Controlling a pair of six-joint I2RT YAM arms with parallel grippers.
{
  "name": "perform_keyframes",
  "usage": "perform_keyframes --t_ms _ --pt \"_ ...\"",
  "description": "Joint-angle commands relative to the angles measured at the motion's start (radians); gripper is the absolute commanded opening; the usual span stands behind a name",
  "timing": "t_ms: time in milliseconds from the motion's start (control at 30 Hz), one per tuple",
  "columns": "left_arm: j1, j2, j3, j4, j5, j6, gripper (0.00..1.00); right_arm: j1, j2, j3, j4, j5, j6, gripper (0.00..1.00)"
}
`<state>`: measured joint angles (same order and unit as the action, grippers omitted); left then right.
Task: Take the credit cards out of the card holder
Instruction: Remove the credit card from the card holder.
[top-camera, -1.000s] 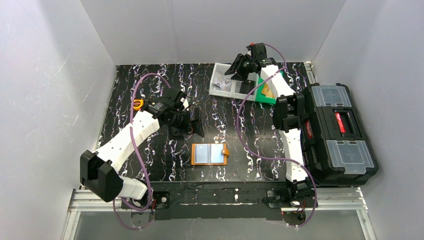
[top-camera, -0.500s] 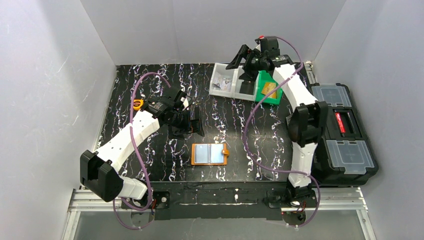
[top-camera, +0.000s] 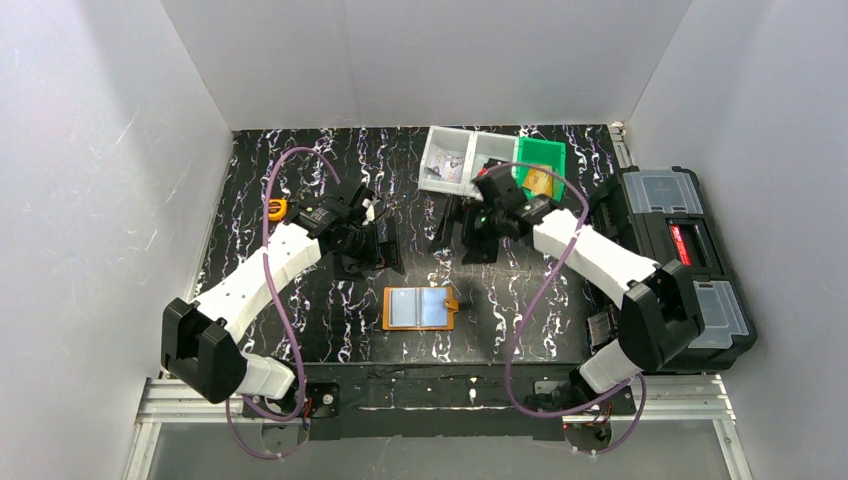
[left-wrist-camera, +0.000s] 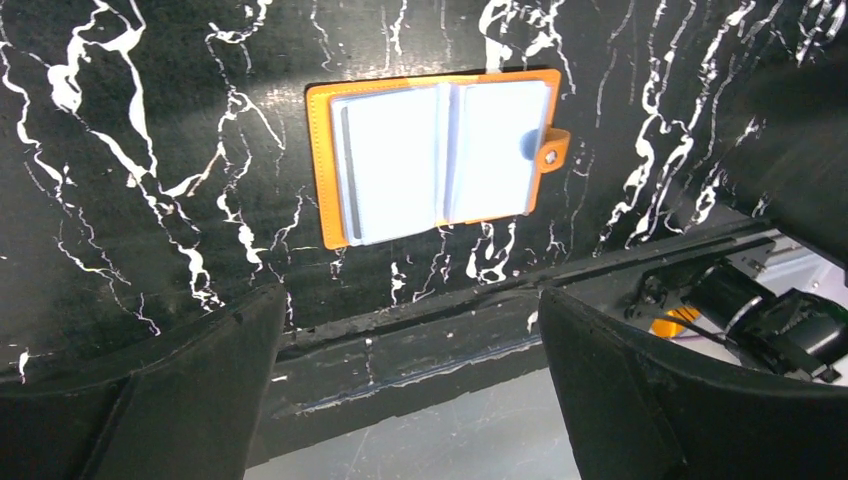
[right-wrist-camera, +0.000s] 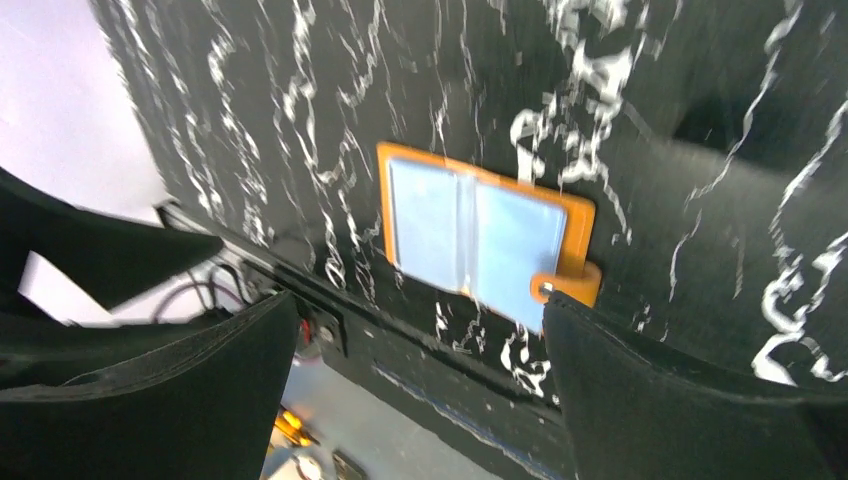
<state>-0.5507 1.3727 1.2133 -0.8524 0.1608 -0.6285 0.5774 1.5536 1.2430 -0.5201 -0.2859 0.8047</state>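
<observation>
**Wallet's open, both grippers empty, no card out yet**

The orange card holder (top-camera: 420, 308) lies unfolded flat on the table (top-camera: 300, 180), near the front edge, with the pale cards (left-wrist-camera: 390, 160) tucked inside it. The left gripper (top-camera: 375, 256) and right gripper (top-camera: 462, 236) hover just behind it, jaws spread wide, nothing in either. Looks like the approach step to me. Next, I'd guess one pins the holder down while the other pinches a card's edge and slides it out.

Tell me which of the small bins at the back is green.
The rightmost bin, nearest the black toolbox; the two whitish bins sit to its left.
</observation>
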Motion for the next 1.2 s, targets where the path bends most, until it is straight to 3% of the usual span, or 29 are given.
perform_keyframes --t_ms 0,300,600,867,1167 --pt "0.016 -0.025 -0.041 -0.016 -0.083 -0.029 0.98 0.117 -0.094 -0.097 0.046 0.101 0.085 0.98" --pt "0.109 -0.094 -0.134 -0.042 -0.182 -0.053 0.98 0.292 -0.007 -0.106 0.067 0.153 0.132 0.87" --pt "0.147 -0.172 -0.19 -0.057 -0.181 -0.061 0.98 0.4 0.23 0.075 -0.041 0.243 0.086 0.72" --pt "0.149 -0.205 -0.218 -0.057 -0.17 -0.067 0.98 0.447 0.362 0.181 -0.122 0.318 0.053 0.66" --pt "0.148 -0.197 -0.235 -0.044 -0.161 -0.073 0.98 0.481 0.461 0.238 -0.189 0.38 0.013 0.67"
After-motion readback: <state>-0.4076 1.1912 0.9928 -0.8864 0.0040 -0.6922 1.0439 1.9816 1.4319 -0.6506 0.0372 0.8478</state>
